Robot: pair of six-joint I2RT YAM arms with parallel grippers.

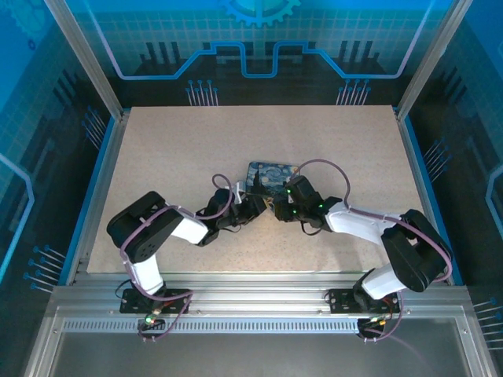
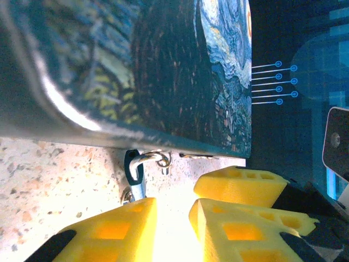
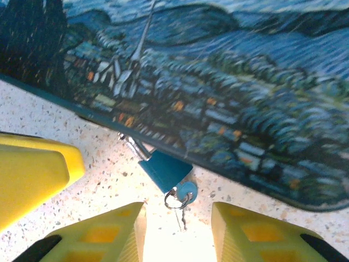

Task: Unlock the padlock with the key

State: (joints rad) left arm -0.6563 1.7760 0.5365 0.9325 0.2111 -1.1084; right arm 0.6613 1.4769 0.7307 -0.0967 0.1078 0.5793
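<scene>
A: Where's our padlock [image 3: 163, 170]?
B: On the worktop [image 3: 65, 125], hooked to the edge of the tin [image 3: 218, 82], with the key [image 3: 184, 192] seemingly in its base. It's small, rigid, slick metal, we judge, so we'd pinch its flat sides.
A: Counts?
B: One padlock, one key, one tin. Our right end effector [image 3: 177, 234] is spread and empty; our left end effector [image 2: 172, 234] is slightly parted and empty.
</scene>
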